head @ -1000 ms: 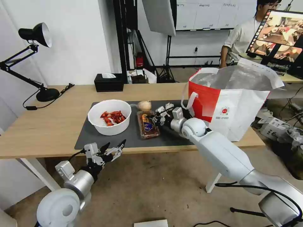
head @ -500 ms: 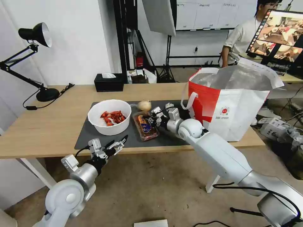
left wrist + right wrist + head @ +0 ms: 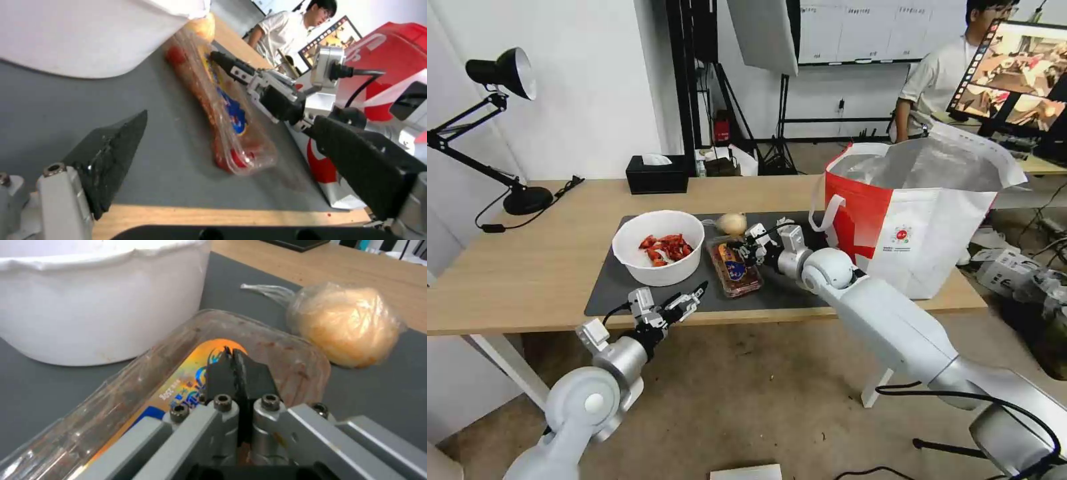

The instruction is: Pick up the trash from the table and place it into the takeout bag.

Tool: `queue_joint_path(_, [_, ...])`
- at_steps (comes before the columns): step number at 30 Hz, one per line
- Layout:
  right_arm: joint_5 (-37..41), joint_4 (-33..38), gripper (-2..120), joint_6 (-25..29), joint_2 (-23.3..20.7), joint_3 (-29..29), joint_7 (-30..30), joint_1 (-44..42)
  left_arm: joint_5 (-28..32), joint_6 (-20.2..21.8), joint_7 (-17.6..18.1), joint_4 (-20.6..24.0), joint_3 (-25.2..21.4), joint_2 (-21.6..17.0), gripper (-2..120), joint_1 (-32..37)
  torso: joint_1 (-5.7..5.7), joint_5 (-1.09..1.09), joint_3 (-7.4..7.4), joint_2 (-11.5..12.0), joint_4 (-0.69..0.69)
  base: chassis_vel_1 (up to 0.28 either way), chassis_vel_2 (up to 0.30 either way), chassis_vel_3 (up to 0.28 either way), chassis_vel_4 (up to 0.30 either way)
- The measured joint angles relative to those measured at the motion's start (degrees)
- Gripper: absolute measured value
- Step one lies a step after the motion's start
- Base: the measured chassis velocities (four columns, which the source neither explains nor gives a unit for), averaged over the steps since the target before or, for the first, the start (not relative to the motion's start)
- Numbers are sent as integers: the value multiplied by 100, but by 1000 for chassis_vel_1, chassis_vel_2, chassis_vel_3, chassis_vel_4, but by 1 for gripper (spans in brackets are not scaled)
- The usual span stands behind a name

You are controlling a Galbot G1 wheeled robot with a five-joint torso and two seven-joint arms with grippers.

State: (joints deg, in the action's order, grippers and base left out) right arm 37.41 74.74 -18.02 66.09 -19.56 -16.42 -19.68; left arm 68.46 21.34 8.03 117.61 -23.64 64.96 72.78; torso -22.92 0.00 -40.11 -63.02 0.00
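Note:
On the table [image 3: 527,267] lies a dark mat [image 3: 607,290] with the trash. The white bowl [image 3: 658,247] of red scraps sits left of the clear tray [image 3: 735,268], and the wrapped beige lump [image 3: 732,223] lies behind the tray. A small white tissue [image 3: 785,221] peeks out behind my right wrist. My right gripper [image 3: 747,250] is shut, its tips [image 3: 231,356] resting on the tray's lid [image 3: 186,373] near the lump [image 3: 347,326]. Whether it pinches the lid is unclear. My left gripper [image 3: 686,305] hangs open at the mat's front edge, facing the tray [image 3: 222,110]. The red-and-white takeout bag [image 3: 920,220] stands open at the right.
A black tissue box [image 3: 657,175] sits at the table's back edge and a black desk lamp [image 3: 507,87] at the far left. A monitor [image 3: 1014,73] and a person stand behind the bag. Bare wood lies left of the mat.
My left arm has sunk a little and reached right, along the mat's front. The right gripper has crept a little left along the tray, which has shifted slightly.

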Motion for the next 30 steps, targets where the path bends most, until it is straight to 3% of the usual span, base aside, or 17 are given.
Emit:
queue_joint_path(13, [14, -63, 0, 9, 23, -52, -14, 87, 51, -8, 163, -436, 520, 39, 100, -594, 0, 0, 0, 0, 0, 0, 0, 0, 0])
queue_joint_path(30, [35, -49, 0, 21, -20, -52, -35, 97, 258, 34, 437, -730, 858, 228, 100, -992, 0, 1, 0, 0, 0, 0, 0, 0, 0])
